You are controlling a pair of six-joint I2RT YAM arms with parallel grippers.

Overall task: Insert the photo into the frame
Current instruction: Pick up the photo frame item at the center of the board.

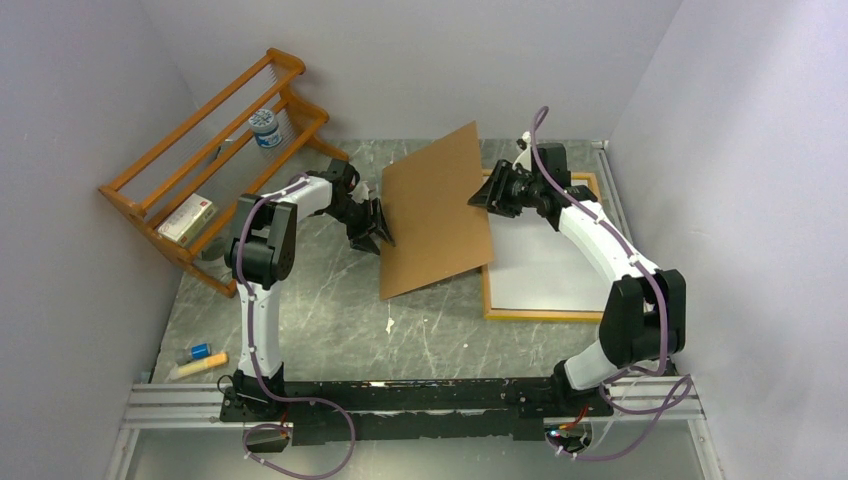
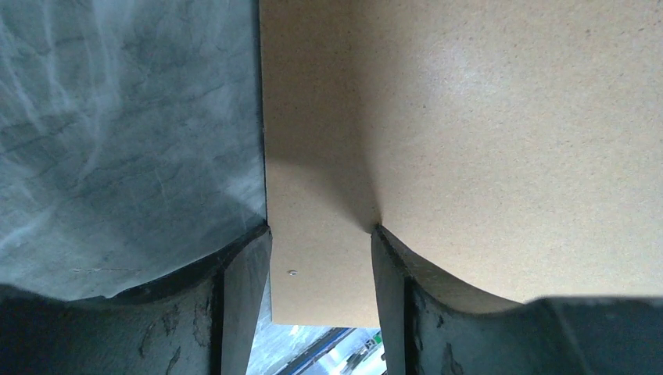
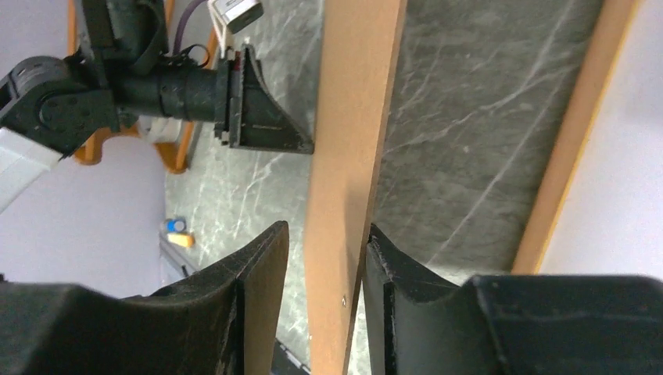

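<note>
Grey surface [image 1: 330,320] below; my left gripper [image 1: 378,228] gapes against the hardboard panel [image 1: 435,210], while the right gripper [image 1: 480,195] straddles its edge, not quite clamped. I'd pinch squarely, then lower it onto the frame [image 1: 540,315] beneath that gripper.

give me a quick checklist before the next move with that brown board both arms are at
1. brown hardboard panel up off the grey marbled table, tilted: ok
2. right gripper straddling the panel's edge: ok; firmly clamped: cannot tell
3. left gripper at the opposite edge, fingers apart: hold cannot tell
4. white rectangular paper sheet lying inside the orange-bordered rectangular frame: ok
5. sheet square in the frame: cannot tell, panel and right arm cover parts
</note>
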